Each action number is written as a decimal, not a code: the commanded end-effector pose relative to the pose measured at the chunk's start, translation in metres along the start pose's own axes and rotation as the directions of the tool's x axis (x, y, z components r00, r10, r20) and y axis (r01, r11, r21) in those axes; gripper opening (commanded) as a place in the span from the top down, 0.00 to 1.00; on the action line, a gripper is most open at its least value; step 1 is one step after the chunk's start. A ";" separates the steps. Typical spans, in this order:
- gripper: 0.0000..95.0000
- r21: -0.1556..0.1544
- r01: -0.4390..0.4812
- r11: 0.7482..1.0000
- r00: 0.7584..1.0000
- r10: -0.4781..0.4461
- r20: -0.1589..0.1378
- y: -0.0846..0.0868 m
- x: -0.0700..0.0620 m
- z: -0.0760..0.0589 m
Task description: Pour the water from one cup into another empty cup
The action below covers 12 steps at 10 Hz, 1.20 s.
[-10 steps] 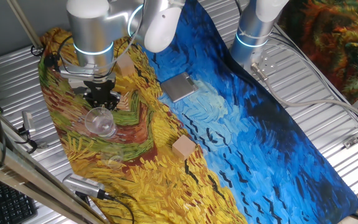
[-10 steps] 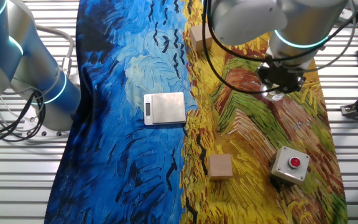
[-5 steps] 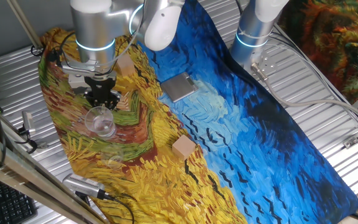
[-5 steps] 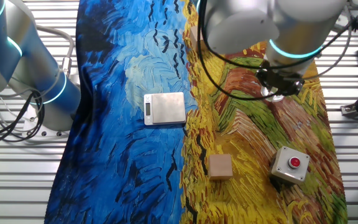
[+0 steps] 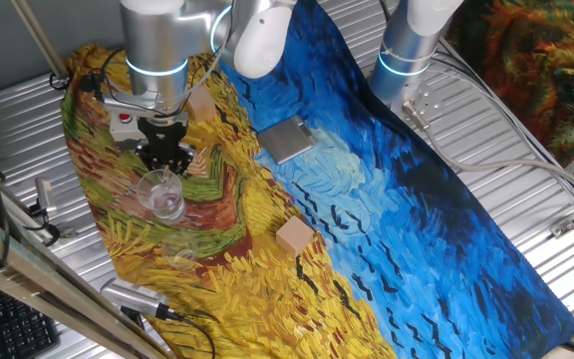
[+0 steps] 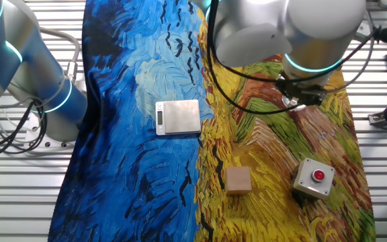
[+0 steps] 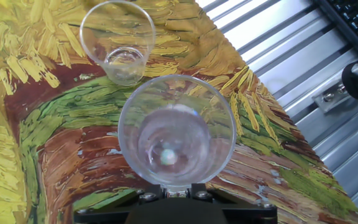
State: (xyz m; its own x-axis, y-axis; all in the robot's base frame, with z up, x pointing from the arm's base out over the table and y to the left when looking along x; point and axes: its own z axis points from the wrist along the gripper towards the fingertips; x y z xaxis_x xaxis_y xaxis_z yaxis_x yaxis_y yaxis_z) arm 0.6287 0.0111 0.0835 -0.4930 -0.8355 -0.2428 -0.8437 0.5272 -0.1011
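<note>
Now my hand [image 7: 169, 194] is clamped on the thin, light cup [image 7: 176, 130]; I grip its rim gently, the empty cup [image 7: 118, 38] upper left.

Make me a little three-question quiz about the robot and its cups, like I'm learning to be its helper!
1. True or false: the gripper holds a clear cup.
2. In the hand view, where is the second cup?
A. Standing on the painted cloth beyond the held cup
B. On the silver scale
C. On the red button box
3. Fill in: the wooden block nearest the held cup's side of the table lies on the ____ part of the cloth.

Key:
1. True
2. A
3. yellow
</note>
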 end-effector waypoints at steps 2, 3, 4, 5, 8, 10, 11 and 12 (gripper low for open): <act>1.00 -0.004 0.003 1.000 1.000 -0.003 -0.003 -0.001 0.000 0.004; 1.00 -0.002 0.003 1.000 1.000 -0.003 -0.001 0.000 0.000 0.006; 1.00 0.000 0.003 1.000 1.000 -0.003 0.000 0.001 0.001 0.009; 1.00 0.001 0.003 1.000 1.000 -0.003 0.000 0.002 0.002 0.011; 1.00 -0.006 0.002 1.000 1.000 -0.002 0.016 0.002 0.002 0.012; 1.00 0.005 0.008 1.000 1.000 -0.008 -0.003 0.002 0.002 0.012; 1.00 0.008 0.010 1.000 1.000 -0.010 -0.009 0.002 0.002 0.012; 1.00 0.010 0.020 1.000 1.000 -0.020 -0.012 0.002 0.002 0.012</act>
State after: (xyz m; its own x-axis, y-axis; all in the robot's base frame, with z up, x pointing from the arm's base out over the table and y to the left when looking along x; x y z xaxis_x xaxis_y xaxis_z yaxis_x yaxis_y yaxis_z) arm 0.6281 0.0132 0.0734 -0.4796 -0.8473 -0.2281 -0.8498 0.5133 -0.1201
